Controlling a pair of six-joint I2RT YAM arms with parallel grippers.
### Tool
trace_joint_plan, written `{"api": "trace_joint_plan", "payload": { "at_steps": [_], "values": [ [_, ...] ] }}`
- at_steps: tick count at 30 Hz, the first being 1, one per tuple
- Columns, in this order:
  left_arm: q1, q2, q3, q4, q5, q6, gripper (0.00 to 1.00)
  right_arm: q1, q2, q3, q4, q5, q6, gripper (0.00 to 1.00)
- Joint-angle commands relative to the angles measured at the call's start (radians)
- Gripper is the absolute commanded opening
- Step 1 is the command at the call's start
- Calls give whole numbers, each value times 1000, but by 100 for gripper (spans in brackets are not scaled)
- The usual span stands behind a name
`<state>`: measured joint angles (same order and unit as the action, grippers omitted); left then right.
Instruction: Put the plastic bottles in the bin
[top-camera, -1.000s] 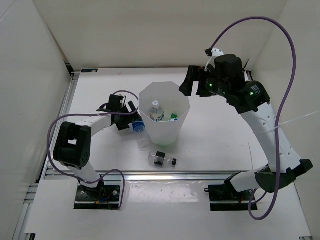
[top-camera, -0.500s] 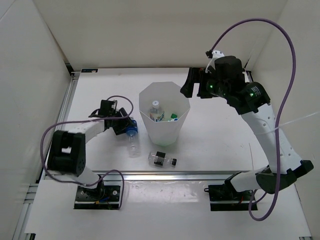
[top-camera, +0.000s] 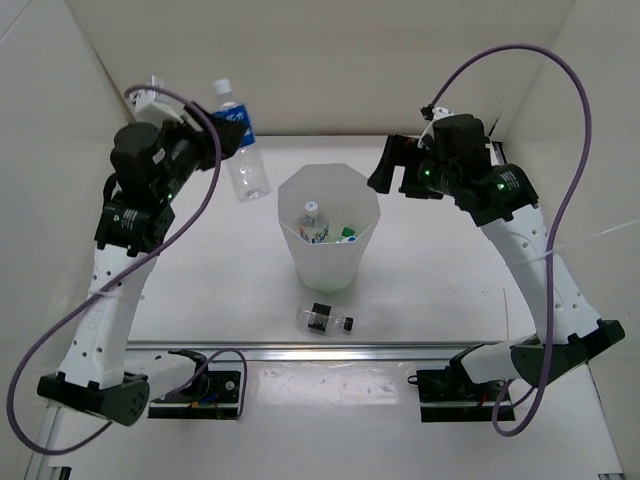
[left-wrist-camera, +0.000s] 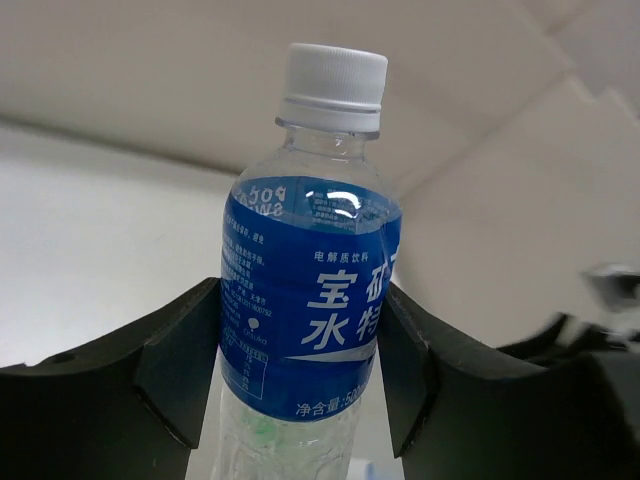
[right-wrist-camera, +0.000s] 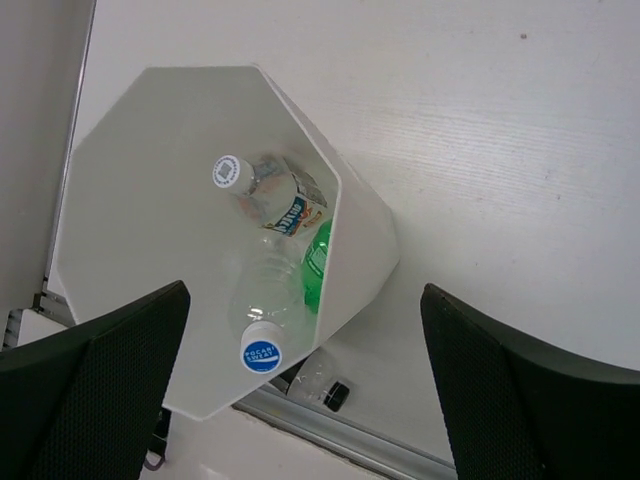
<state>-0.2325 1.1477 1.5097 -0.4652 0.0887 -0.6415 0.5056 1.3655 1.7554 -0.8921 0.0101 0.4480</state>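
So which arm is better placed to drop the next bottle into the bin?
Left. The left gripper is shut on the blue-labelled bottle, held high just left of the bin. The right gripper hangs open and empty near the rim.

A white table (top-camera: 440, 270) fills the floor of a white-walled enclosure. A back wall (top-camera: 320, 70) rises behind it, with a left wall (top-camera: 50, 200) and a right wall (top-camera: 600, 130) slanting outward at the sides. An aluminium rail (top-camera: 330, 352) runs along the table's near edge, and a second rail (top-camera: 137, 190) borders its left side. A short dark strip (top-camera: 180, 140) lies at the far left corner. In the right wrist view the tabletop (right-wrist-camera: 520, 180) shows faint streaks, a small dark speck (right-wrist-camera: 523, 37) near the top, and the near rail (right-wrist-camera: 340, 445) at the bottom. The left wrist view shows pale wall panels (left-wrist-camera: 150, 80) meeting at seams.
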Motion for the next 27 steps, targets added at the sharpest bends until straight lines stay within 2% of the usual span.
{"api": "trace_joint_plan", "payload": {
  "at_steps": [1,3,6,11,14,16,18,19,20,25,26,27],
  "values": [
    [-126,124,151,-39,17,80,34,-28,-32,-48,42,-47,34,100],
    [-168,208,231,-39,31,112,34,-53,-32,-57,42,-71,61,100],
    [-254,285,265,-39,22,137,35,-62,-32,-57,42,-93,61,100],
    [-379,359,276,-39,-21,169,38,-71,-52,-45,42,-84,51,100],
    [-412,380,276,-50,-30,190,41,-72,-86,-88,53,-71,41,100],
    [-412,380,265,-62,-44,204,47,-81,-117,-114,53,-52,31,100],
    [-422,356,265,-62,-73,204,61,-81,-143,-166,82,-42,21,100],
    [-438,342,280,-62,-96,222,97,-81,-169,-186,91,-42,6,100],
    [-452,328,293,-62,-125,256,100,-81,-183,-204,107,-33,6,100],
    [-499,195,354,-62,-321,315,100,-81,-293,-318,168,-21,-40,100],
    [-499,169,354,-62,-351,315,100,-58,-334,-424,211,-35,-101,100],
    [-499,143,339,-62,-369,315,100,-43,-439,-498,325,-35,-135,100]
  ]
}}
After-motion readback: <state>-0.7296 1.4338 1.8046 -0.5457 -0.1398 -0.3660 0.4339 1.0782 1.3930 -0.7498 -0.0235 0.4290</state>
